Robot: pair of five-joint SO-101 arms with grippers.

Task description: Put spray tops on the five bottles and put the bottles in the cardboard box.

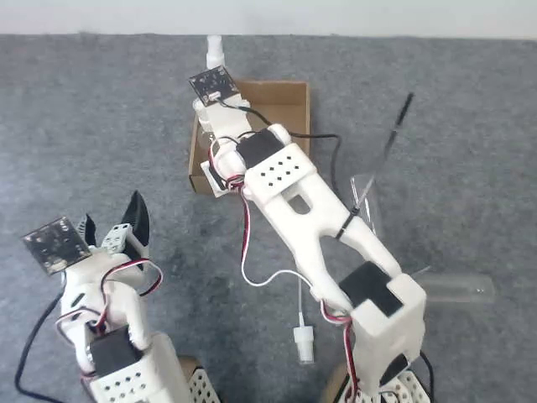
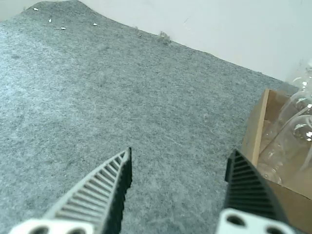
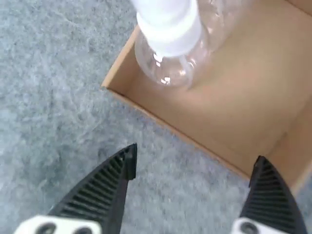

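Note:
The cardboard box point(image 1: 289, 96) stands at the far middle of the grey mat. My right gripper point(image 3: 195, 158) hangs open over its edge, nothing between its fingers. Below it a clear bottle with a white spray top point(image 3: 168, 29) stands inside the box point(image 3: 234, 97). My left gripper point(image 2: 178, 170) is open and empty, low at the near left point(image 1: 113, 220), with the box point(image 2: 256, 126) and clear bottles point(image 2: 292, 131) off to its side. A loose white spray top point(image 1: 304, 340) lies near the front. One clear bottle point(image 1: 457, 288) lies at the right; another point(image 1: 367, 201) sits beside the right arm.
The right arm point(image 1: 310, 210) stretches diagonally from the front right to the box, crossing the middle of the mat. A thin dark tube point(image 1: 398, 126) slants up at the right. Bare mat point(image 1: 92, 109) spreads to the left of the box.

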